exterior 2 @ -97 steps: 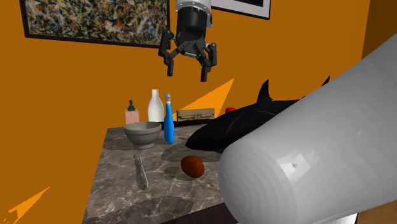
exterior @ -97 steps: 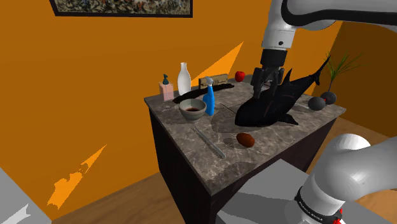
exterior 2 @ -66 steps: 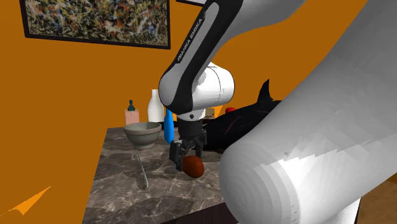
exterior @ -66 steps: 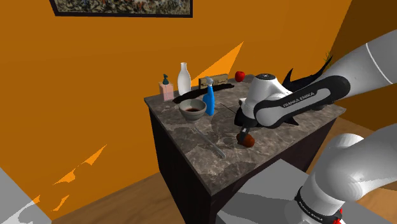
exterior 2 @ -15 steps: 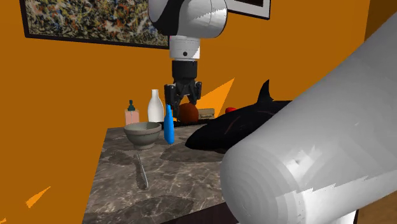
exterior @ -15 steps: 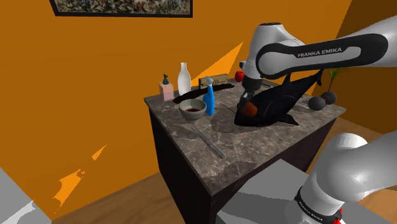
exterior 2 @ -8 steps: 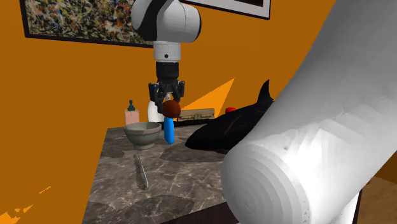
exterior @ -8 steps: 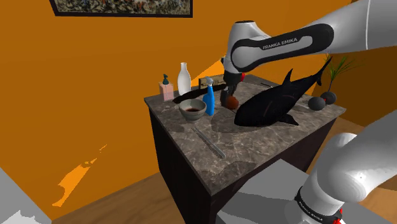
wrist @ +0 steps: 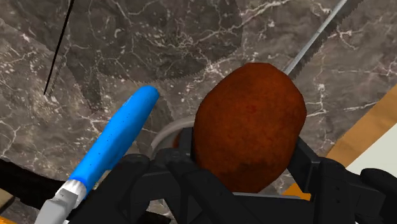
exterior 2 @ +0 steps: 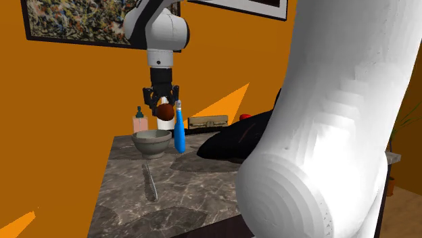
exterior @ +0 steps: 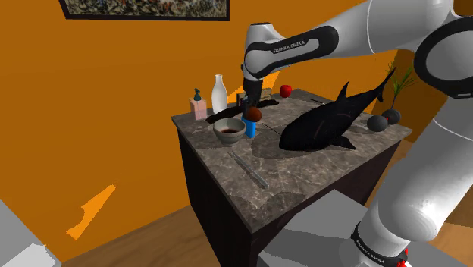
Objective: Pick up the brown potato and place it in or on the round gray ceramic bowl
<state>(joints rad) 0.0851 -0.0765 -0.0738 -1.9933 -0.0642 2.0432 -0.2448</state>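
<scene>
Potato [exterior: 254, 114] clasped aloft in fingers [wrist: 324, 181] | grey marbled counter [exterior: 303, 174] | orange walls [exterior: 114, 114]

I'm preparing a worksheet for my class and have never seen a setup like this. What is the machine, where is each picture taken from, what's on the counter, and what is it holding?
This is a simulated white robot arm with a black two-finger gripper. One picture looks down from beside the arm's stand, a second looks across the counter from another spot, and the third comes from a camera on the hand. On the marbled counter stand a gray bowl, a blue bottle, a white bottle and a small pink bottle; a large black fish and a slim utensil lie there too. The gripper is shut on a brown potato, held in the air close to the bowl, not yet in it.
</scene>
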